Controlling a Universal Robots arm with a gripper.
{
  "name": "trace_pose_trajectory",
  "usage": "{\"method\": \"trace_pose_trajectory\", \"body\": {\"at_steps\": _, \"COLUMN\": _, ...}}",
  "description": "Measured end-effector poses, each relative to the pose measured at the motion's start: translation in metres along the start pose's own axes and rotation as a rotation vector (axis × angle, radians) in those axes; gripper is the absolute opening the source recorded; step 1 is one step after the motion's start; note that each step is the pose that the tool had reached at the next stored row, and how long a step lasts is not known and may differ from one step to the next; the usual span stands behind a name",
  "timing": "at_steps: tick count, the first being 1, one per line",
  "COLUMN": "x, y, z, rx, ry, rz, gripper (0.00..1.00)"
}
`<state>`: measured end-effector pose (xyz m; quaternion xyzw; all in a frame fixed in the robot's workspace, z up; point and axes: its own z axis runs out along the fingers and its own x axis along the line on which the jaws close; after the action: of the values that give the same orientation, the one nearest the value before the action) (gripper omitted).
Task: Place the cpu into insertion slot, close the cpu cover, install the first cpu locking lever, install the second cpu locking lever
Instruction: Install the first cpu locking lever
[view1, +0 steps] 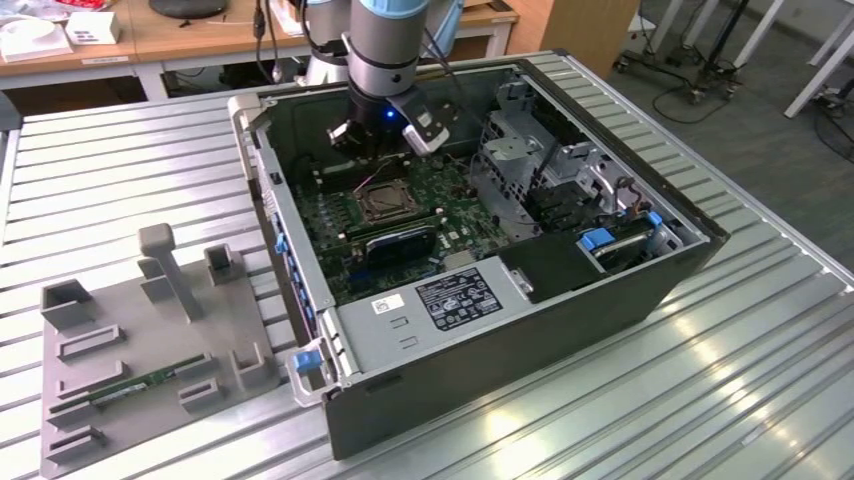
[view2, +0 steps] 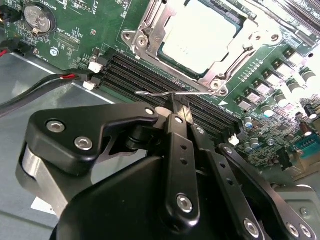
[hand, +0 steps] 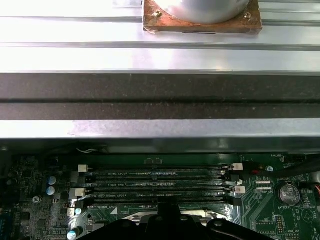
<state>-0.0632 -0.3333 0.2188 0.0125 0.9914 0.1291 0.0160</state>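
In the second wrist view the cpu (view2: 202, 35) lies flat in the insertion slot (view2: 226, 75), its silver face showing through the window of the cpu cover (view2: 150, 27), which is down over it. A thin wire locking lever (view2: 150, 93) runs along the socket's edge beside the black memory slots. My gripper (view2: 179, 104) is shut, and its dark fingertips meet right at this wire. In the exterior view the gripper (view1: 378, 152) hangs just behind the socket (view1: 378, 203) inside the open computer case.
Black memory slots (hand: 160, 186) and a coin battery (hand: 288, 192) lie beside the socket. A drive cage (view1: 534, 165) and a power supply (view1: 447, 295) crowd the case. A grey fixture tray (view1: 147, 340) lies at the exterior view's left. A robot arm's round metal foot on a copper-coloured plate stands outside the case wall.
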Motion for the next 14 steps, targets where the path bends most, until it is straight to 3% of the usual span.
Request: {"method": "trace_pose_trajectory", "body": {"at_steps": 14, "x": -0.0022, "y": -0.0015, "z": 0.006, "rx": -0.0003, "ry": -0.0001, "rz": 0.0, "gripper": 0.11}}
